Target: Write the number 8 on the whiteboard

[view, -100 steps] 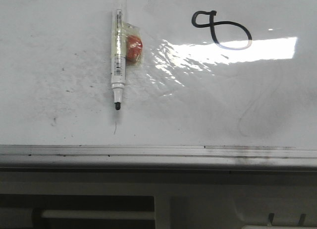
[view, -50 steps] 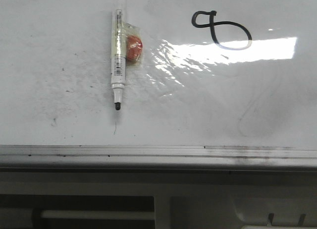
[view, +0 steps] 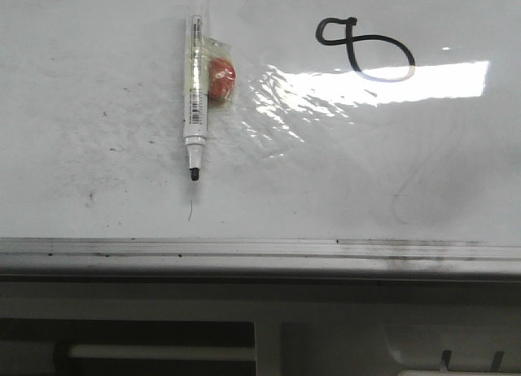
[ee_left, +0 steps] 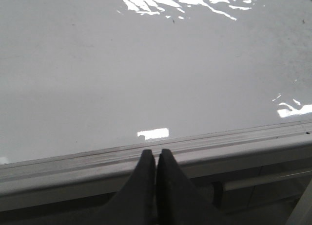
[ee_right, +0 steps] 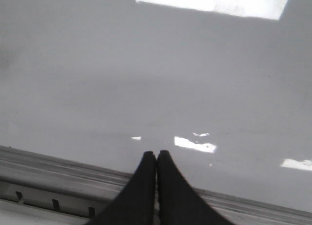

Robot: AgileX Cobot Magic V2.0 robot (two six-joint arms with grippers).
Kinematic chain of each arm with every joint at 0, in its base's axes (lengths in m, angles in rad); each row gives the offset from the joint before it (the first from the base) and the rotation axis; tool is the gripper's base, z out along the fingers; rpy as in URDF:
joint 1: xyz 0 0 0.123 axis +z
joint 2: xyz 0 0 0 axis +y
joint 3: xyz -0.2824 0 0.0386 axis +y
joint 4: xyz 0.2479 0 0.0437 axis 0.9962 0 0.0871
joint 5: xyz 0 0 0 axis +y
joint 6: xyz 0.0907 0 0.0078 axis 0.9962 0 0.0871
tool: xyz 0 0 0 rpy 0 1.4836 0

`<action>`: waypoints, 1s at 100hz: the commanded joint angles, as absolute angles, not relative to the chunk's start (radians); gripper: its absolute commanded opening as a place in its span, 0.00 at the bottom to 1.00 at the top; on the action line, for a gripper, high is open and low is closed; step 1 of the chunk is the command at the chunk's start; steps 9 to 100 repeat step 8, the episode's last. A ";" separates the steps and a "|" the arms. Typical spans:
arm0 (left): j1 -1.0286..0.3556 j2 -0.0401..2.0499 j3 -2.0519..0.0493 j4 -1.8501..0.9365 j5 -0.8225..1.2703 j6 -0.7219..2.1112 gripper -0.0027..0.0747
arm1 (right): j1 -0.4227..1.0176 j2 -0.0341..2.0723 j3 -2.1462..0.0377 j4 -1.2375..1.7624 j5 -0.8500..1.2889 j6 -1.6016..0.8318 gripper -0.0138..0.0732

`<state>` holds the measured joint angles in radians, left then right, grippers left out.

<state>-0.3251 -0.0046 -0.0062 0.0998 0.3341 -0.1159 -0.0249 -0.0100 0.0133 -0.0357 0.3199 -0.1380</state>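
Note:
The number 8 [view: 366, 52] is drawn in black on the whiteboard [view: 326, 172], sideways, a small loop at its left and a larger loop at its right. A white marker [view: 194, 83] with its black tip uncapped lies on the board, tip toward the near rail, with a red-orange piece [view: 220, 78] taped to its side. Neither gripper shows in the front view. My left gripper [ee_left: 156, 153] is shut and empty over the board's silver rail [ee_left: 73, 169]. My right gripper [ee_right: 156, 154] is shut and empty just past the rail [ee_right: 58, 174], over bare board.
The silver rail [view: 244, 250] runs along the board's near edge. Below it is a white frame with a bar [view: 163, 352]. Bright glare [view: 383, 81] lies under the 8. Faint grey erased curves [view: 423, 189] and specks mark the board.

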 commanded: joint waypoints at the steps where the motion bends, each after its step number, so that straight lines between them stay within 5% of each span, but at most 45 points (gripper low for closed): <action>1: -0.325 -0.030 0.033 0.093 0.284 -0.128 0.01 | -0.033 -0.031 0.024 -0.038 0.300 -0.138 0.11; 100: -0.325 -0.030 0.033 0.093 0.284 -0.128 0.01 | -0.033 -0.031 0.024 -0.038 0.300 -0.138 0.11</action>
